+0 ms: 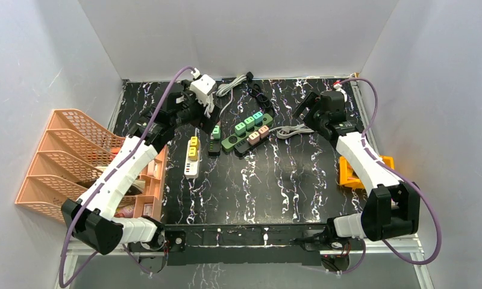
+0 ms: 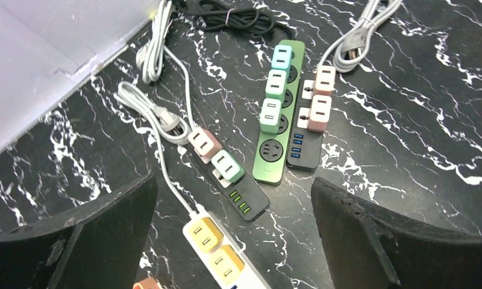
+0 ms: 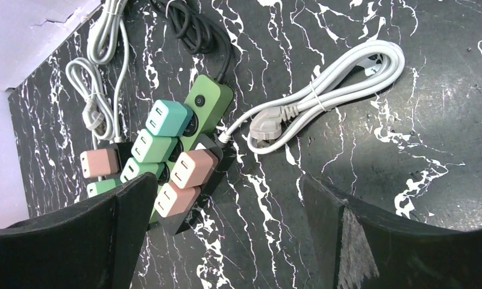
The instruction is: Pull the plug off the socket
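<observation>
While both claws stand fully spread and hold nothing, no plug is yet out of its socket. Entry one: left gripper [image 2: 235,241], empty, hanging over the white power strip [image 2: 249,278] and its two yellow plugs [image 2: 203,235], with a short black strip [image 2: 243,194] carrying one pink plug and one green plug just beyond. Entry two: right gripper [image 3: 226,241], empty, poised off to the right of the two pink plugs [image 3: 193,168] on the black power strip [image 3: 217,158]. That strip lies hard against the green power strip [image 3: 209,99], which carries three teal-to-mint plugs [image 3: 169,117]. All the strips sit mid-table towards the far wall, between the two arms. Hazards, as judged:

- The strips look loose on the marble-patterned table [image 1: 299,180], so a pull would likely lift the whole strip unless the other claw pins it.
- The plugs stand shoulder to shoulder, so wide fingers may close on two at once or wedge between neighbours.
- A slanted pull may bind the prongs.
- The bundled white cord [image 3: 341,78] and the black cord [image 3: 193,27] lie close by and could snag or drag.
</observation>
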### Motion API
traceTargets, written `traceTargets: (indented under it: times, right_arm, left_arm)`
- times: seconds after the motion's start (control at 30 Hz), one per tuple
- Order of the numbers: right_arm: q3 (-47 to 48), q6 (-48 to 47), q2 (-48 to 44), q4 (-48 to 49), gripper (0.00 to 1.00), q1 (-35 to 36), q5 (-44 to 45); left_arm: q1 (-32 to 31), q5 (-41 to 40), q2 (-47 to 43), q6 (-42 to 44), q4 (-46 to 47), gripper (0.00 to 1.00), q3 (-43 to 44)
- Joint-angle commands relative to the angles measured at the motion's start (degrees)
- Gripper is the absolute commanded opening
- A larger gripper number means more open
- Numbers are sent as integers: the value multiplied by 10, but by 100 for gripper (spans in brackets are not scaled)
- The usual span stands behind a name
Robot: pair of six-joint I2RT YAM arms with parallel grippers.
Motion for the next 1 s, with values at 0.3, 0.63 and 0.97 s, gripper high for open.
traceTargets:
  times: [0.3,0.63,0.97]
  right_arm:
    - [-4,-24,18,80,98,-35,-117]
    - [81,-132,72,67,98,160,-21]
    - [205,-154,199,32,98,350,85]
  left_arm:
    - [70,471,17,92,-223,98,163]
    - [265,727,-74,-386,319,98,-92]
    - [281,591,-99,-360,246,98,-88]
